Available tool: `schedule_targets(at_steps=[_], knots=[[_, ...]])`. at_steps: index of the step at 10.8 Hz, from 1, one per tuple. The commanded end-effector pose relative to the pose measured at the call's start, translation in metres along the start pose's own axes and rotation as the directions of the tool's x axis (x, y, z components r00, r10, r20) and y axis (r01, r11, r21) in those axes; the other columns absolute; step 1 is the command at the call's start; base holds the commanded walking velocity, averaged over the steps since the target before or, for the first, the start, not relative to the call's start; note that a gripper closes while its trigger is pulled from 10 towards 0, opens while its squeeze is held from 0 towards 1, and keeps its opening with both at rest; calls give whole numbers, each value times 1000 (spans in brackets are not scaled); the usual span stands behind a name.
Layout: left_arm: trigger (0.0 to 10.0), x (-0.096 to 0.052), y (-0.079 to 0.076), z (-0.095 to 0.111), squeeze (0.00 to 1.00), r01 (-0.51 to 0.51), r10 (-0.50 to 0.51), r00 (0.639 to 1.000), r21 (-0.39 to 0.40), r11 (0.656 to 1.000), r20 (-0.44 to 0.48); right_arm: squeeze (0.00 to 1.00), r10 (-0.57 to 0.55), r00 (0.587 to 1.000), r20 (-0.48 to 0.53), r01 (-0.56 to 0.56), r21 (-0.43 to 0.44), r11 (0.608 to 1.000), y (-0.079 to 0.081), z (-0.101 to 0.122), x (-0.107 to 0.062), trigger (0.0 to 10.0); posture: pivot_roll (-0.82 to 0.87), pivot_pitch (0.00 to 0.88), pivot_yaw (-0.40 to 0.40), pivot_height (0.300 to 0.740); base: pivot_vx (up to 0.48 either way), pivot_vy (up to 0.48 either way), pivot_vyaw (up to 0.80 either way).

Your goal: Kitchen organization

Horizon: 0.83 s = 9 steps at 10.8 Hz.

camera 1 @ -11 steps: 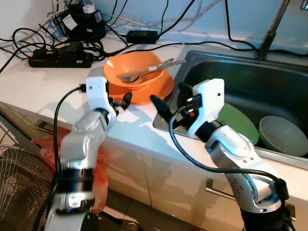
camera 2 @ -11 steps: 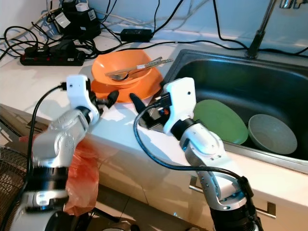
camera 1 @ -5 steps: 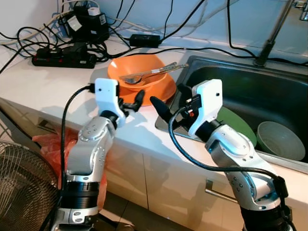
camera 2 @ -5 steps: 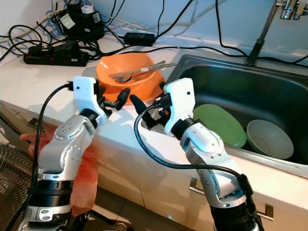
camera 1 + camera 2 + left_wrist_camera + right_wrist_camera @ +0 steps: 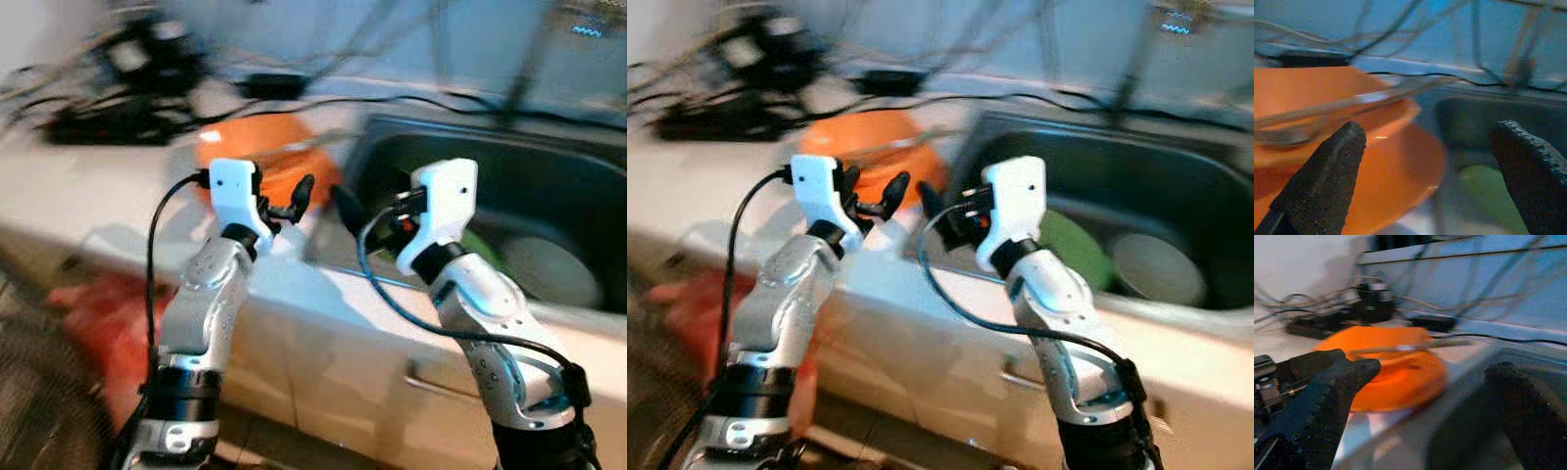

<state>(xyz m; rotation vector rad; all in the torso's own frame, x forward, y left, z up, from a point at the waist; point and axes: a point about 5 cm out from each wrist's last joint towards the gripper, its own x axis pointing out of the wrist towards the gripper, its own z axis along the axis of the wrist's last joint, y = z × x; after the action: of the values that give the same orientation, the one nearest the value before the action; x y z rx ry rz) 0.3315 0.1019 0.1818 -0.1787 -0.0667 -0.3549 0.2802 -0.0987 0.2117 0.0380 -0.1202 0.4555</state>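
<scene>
Approach work, by the look of it: both arms are raised over the front edge of the counter (image 5: 118, 186) and nothing is held yet. The head views are smeared, so fine detail is lost. The orange bowl (image 5: 1312, 98) sits on an orange plate (image 5: 1400, 171) on the counter, close to the sink's rim, with cutlery (image 5: 1352, 105) lying across the bowl's top. The left gripper (image 5: 289, 201) hangs just in front of that stack, its fingers spread wide, and its wrist view has the bowl off to the left, with the plate's edge and the sink between them. The right gripper (image 5: 939, 217) is beside it, near the corner of the sink (image 5: 549, 186), also spread wide and empty; its wrist view takes in the same orange stack. A green plate (image 5: 1073, 250) and a pale bowl (image 5: 1156, 269) lie in the sink basin.

I'd judge the next move is to the right, toward the sink. The loose cutlery calls for care: tilt the bowl and it may slide off.
</scene>
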Motion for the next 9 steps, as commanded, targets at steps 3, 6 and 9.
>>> schedule_targets(at_steps=[3,6,9], knots=[[10000,9,-5,-2,0,-9,9,1000,-10,1000,7,278,-27,1000,14,27,-4,1000,-2,2,-1,10000,-19,0,62,740,0,0,-788],[10000,12,-2,-7,0,-64,64,998,11,998,1,278,-23,1000,13,24,-10,1000,-1,1,-1,10000,-25,0,63,740,0,0,-465],[10000,16,10,-5,0,-163,163,987,57,985,-1,286,-22,1000,12,22,-14,1000,1,1,-1,10000,-33,0,69,740,0,0,0]])
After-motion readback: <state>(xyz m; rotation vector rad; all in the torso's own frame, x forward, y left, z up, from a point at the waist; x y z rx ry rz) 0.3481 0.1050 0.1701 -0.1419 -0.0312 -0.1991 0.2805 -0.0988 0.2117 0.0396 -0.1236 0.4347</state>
